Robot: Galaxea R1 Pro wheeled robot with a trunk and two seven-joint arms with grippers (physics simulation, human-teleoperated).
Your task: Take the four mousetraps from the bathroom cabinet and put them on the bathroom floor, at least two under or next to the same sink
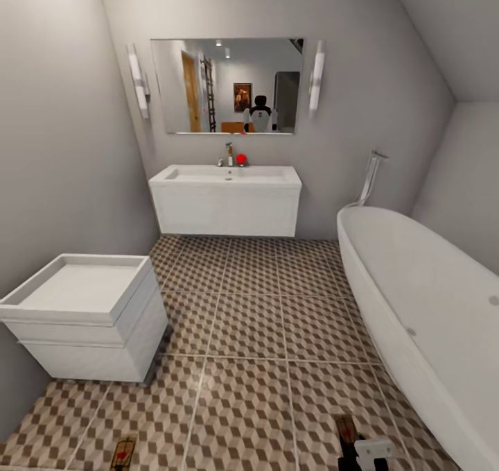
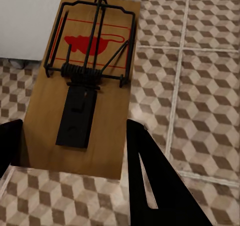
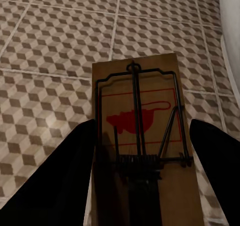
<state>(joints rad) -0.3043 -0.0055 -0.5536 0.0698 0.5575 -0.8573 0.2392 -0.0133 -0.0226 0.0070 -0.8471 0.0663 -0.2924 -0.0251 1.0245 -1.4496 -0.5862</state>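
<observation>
In the left wrist view a tan wooden mousetrap [image 2: 82, 86] with dark wire and a red mouse mark sits between the black fingers of my left gripper [image 2: 75, 131], which is shut on it above the cube-patterned bathroom floor [image 2: 200, 91]. My right gripper [image 3: 142, 131] is shut on a second mousetrap [image 3: 140, 116] over the same tiles. In the head view both mousetraps [image 1: 123, 450] [image 1: 346, 429] show at the bottom edge, well short of the bathroom sink [image 1: 225, 174] on the far wall. The cabinet is in view under the sink.
A white boxy floor unit [image 1: 83, 311] stands against the left wall. The white oval bathtub [image 1: 430, 304] runs along the right. Open tiled floor [image 1: 249, 318] lies between them up to the sink. A mirror [image 1: 229, 86] hangs above the sink.
</observation>
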